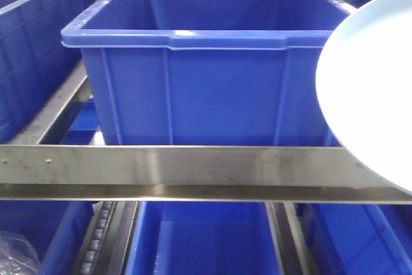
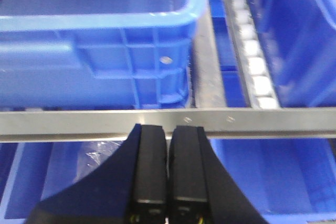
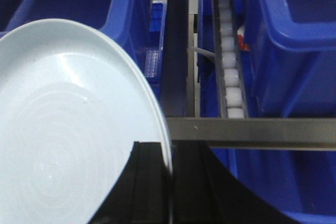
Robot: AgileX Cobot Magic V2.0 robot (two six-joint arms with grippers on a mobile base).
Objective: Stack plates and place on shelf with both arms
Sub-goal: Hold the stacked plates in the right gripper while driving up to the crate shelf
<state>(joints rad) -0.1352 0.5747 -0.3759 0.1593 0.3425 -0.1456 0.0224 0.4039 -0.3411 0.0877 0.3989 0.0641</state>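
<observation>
A pale blue-white plate [image 3: 68, 124] fills the left of the right wrist view, held by its rim between the black fingers of my right gripper [image 3: 170, 148], which is shut on it. The same plate [image 1: 370, 88] enters the front view from the right edge, raised and overlapping the steel front rail of the shelf [image 1: 180, 165]. I cannot tell whether one plate or two stacked plates are held. My left gripper [image 2: 168, 128] is shut with nothing between its fingers, its tips level with the shelf rail [image 2: 262, 119].
A big blue crate [image 1: 206, 62] stands on the shelf behind the rail, with more blue crates [image 1: 32, 37] beside it and below. Grey roller tracks [image 3: 231, 77] run back between the crates. A crumpled clear bag [image 1: 16, 256] lies in the lower left crate.
</observation>
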